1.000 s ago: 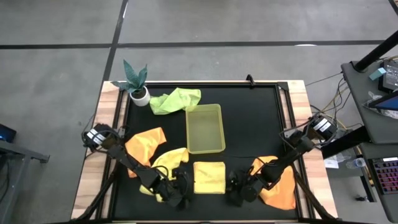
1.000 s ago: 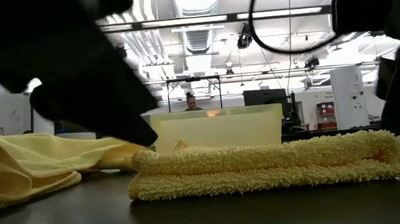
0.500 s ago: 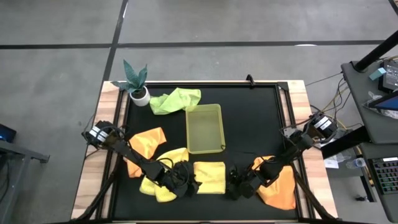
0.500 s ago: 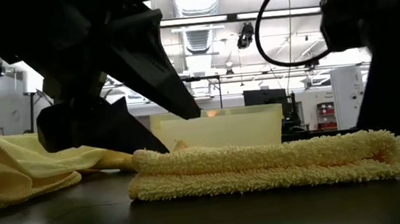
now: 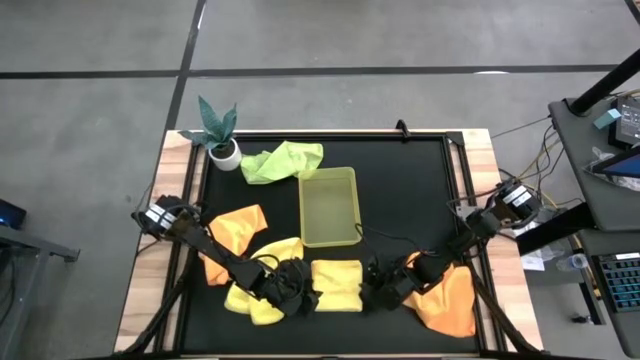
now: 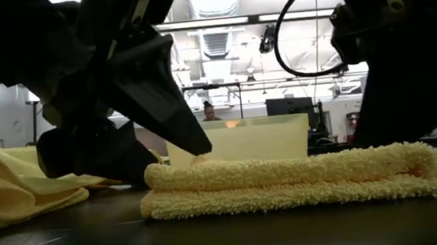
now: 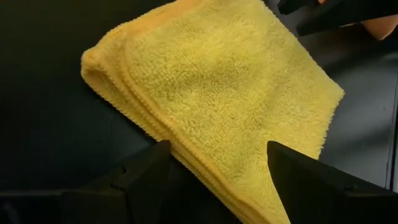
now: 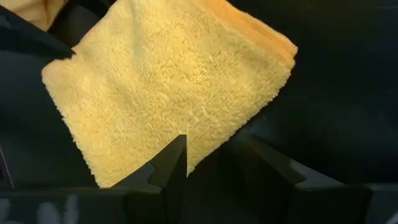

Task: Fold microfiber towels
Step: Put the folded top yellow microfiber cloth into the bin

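A pale yellow microfiber towel (image 5: pixel 337 283), folded into a flat square, lies on the black mat near the table's front edge. My left gripper (image 5: pixel 307 292) stands open at its left edge (image 7: pixel 155 134), which runs between the two fingers in the left wrist view. My right gripper (image 5: pixel 371 287) stands open at its right edge (image 8: pixel 205 149). A second pale yellow towel (image 5: pixel 262 272) and an orange towel (image 5: pixel 236 230) lie crumpled at the left. Another orange towel (image 5: pixel 452 300) lies at the right under the right arm. A light green towel (image 5: pixel 284 160) lies at the back. My left gripper has one finger (image 6: pixel 160 104) slanting down over the folded towel's left end (image 6: pixel 153 181) and the other low beside it; whether either touches the towel, I cannot tell. My right gripper has one finger (image 8: pixel 174 163) above or behind the towel's right end; touch cannot be told.
A yellow-green plastic tray (image 5: pixel 330 207) stands just behind the folded towel. A small potted plant (image 5: pixel 219 140) stands at the back left corner. The bare black mat (image 5: pixel 410 190) stretches to the right of the tray.
My left gripper has gone toward the table's right, up to the folded towel's left edge, sinking a little and rolling at the wrist. My right gripper has gone toward the table's back, staying by the towel's right edge, also rolling. The folded towel has stayed in place.
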{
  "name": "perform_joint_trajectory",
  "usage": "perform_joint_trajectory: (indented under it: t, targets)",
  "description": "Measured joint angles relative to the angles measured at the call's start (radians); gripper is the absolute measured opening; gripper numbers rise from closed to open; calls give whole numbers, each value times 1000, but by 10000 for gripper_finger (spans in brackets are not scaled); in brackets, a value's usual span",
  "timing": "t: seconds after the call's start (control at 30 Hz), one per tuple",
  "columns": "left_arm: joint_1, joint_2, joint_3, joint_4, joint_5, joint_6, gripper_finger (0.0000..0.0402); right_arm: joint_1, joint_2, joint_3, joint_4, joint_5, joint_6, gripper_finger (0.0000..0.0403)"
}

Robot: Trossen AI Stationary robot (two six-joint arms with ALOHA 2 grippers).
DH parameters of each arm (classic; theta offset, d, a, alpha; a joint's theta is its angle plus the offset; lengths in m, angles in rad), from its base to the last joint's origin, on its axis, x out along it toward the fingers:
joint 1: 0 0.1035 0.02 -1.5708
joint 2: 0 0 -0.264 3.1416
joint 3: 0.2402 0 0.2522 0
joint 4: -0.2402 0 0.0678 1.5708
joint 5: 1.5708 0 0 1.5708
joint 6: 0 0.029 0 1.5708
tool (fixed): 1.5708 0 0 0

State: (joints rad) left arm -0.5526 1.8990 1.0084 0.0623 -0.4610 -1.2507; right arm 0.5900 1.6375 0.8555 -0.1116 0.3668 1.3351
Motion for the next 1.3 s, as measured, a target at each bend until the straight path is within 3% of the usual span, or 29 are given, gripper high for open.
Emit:
perform_joint_trajectory:
  t: [0.33,0.5,0.67,0.87,1.07,1.3]
  targets:
    - [2,15,1,8,-9,9,253,-8,100,2,159,7,25,139]
    - [2,15,1,8,-9,10,253,-16,128,2,292,10,-37,139]
    - [2,16,1,9,-9,20,253,-32,139,0,336,80,-79,136]
    - [3,17,1,10,-9,27,253,-49,190,1,394,115,-121,98]
    - [3,17,1,10,-11,35,253,-52,217,1,447,132,-173,23]
    - [3,-12,-2,-15,-13,118,253,-54,146,0,414,125,-253,11]
